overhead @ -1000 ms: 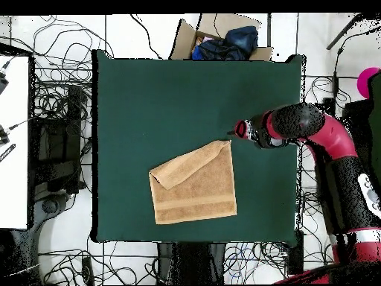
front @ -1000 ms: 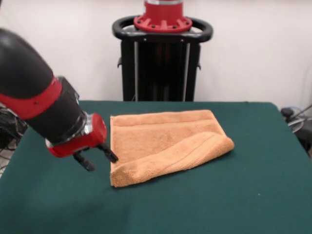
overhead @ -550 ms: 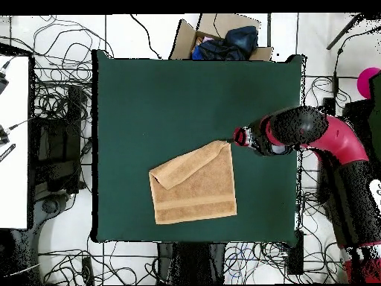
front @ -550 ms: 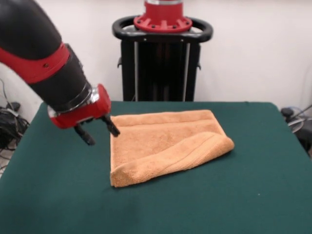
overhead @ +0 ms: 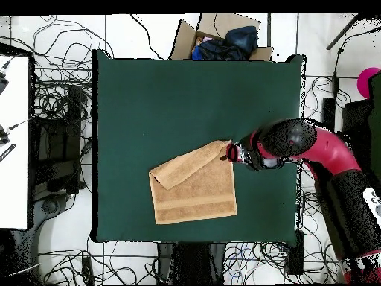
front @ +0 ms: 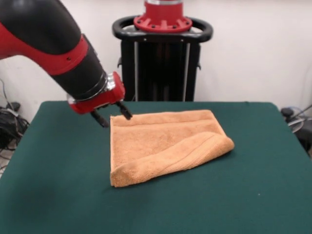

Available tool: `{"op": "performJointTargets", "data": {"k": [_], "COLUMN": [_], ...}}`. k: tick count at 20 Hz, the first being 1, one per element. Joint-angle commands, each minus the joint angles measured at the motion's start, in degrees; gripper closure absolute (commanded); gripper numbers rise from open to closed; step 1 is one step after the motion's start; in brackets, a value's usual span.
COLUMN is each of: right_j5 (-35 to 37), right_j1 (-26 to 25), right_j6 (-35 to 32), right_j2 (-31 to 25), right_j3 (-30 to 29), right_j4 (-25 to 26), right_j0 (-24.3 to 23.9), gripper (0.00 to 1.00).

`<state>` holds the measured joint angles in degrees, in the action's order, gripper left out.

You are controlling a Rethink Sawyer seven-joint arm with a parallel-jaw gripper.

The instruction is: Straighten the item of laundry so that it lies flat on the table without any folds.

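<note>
The orange-tan towel (front: 161, 144) lies on the green table (front: 58, 195), a little right of centre in the front view. Its near edge is doubled over into a thick diagonal fold from the near left corner to the right end. Seen from overhead, the towel (overhead: 195, 186) shows that fold as a slanted flap along its upper left side. My gripper (front: 115, 117) hovers open at the towel's far left corner, with nothing between its fingers. From overhead the gripper (overhead: 229, 153) is at the towel's upper right corner, just off the cloth.
A cardboard box (overhead: 222, 36) with dark blue cloth stands beyond the table's top edge in the overhead view. Cables cover the floor all round. A white desk (overhead: 13, 141) stands at the left. The table (overhead: 171, 97) has wide bare green above the towel.
My gripper has moved along the towel's left edge in the front view, from near its near left corner up to its far left corner. The towel has not moved.
</note>
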<state>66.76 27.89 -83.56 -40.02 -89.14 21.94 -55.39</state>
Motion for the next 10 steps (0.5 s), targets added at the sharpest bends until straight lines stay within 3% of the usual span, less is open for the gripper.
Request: {"op": "performJointTargets", "data": {"k": [1, 10], "right_j5": [-7.28, -11.54], "right_j1": [-3.29, -4.45], "right_j6": [-11.92, -8.15], "right_j2": [4.77, 3.87], "right_j3": [-6.99, -12.96], "right_j4": [-4.46, -9.88], "right_j0": [1.97, -1.64], "gripper": [0.0, 0.0]}}
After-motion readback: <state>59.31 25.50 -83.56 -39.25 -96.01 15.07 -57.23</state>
